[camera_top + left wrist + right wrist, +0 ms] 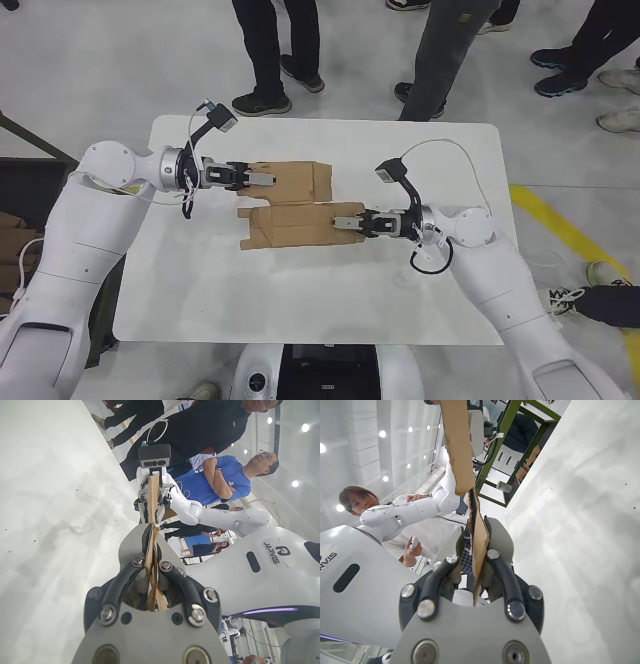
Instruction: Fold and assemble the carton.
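A flat brown carton (290, 205) is held over the middle of the white table (200, 300), its flaps spread out. My left gripper (268, 177) is shut on the carton's far left edge. My right gripper (340, 221) is closing on its near right edge. In the left wrist view the cardboard (152, 560) is seen edge-on, pinched between the fingers (130, 550), with the right gripper (152, 505) closing on the far end. In the right wrist view the carton (477, 540) runs edge-on between the fingers (500, 540), and a flap (458, 447) bends away beyond them.
The table top (400, 290) around the carton is bare. Several people stand past the table's far edge (330, 122). A green frame with cardboard pieces (520, 450) stands off the table on the left arm's side.
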Motion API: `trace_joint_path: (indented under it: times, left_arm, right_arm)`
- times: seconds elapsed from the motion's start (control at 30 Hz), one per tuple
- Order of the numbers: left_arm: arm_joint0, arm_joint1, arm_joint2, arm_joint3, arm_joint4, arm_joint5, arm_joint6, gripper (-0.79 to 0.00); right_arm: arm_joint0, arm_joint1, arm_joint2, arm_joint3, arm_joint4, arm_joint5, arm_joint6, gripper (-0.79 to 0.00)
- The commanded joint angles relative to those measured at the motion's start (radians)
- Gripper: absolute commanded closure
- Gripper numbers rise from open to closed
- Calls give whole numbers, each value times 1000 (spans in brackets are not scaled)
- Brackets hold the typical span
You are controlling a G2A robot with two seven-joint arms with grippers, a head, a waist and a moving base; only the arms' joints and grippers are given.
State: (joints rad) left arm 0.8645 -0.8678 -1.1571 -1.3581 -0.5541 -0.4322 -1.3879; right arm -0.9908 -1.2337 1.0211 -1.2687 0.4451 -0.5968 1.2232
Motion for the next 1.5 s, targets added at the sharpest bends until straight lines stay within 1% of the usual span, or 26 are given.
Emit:
trace_joint_path:
  times: [0.0,0.1,0.23,0.27,0.3,0.33,0.53,0.9,1.03,1.3,1.47]
  left_arm:
    - [-1,1,2,0,3,-2,2,0]
    - [-1,2,5,0,3,-5,5,0]
    - [0,3,6,1,0,-8,8,0]
    - [0,3,6,0,-2,-10,10,-194]
    - [1,4,6,-1,-3,-13,13,-502]
    - [2,4,5,0,-5,-15,15,-785]
    - [17,5,-8,8,-60,-25,25,-785]
    - [41,8,-42,28,-160,8,-8,-785]
    - [55,9,-55,20,-209,32,-31,-785]
    - [79,13,-90,2,-225,51,-51,-785]
    - [96,16,-114,-34,-232,57,-57,-785]
  right_arm:
    - [1,0,-2,1,4,-1,-1,-37]
    - [3,1,-6,3,5,-2,-2,0]
    - [4,2,-10,4,13,-2,-2,0]
    - [4,2,-10,4,15,-3,-3,0]
    - [5,3,-11,5,16,-4,-4,0]
    - [3,3,-11,6,20,-7,-7,0]
    - [0,4,-7,14,30,-10,-28,0]
    - [-3,10,8,29,16,-7,-50,0]
    - [-4,12,9,31,3,0,-61,0]
    - [-6,12,2,44,0,4,-76,0]
    - [-2,11,-3,54,-4,3,-82,0]
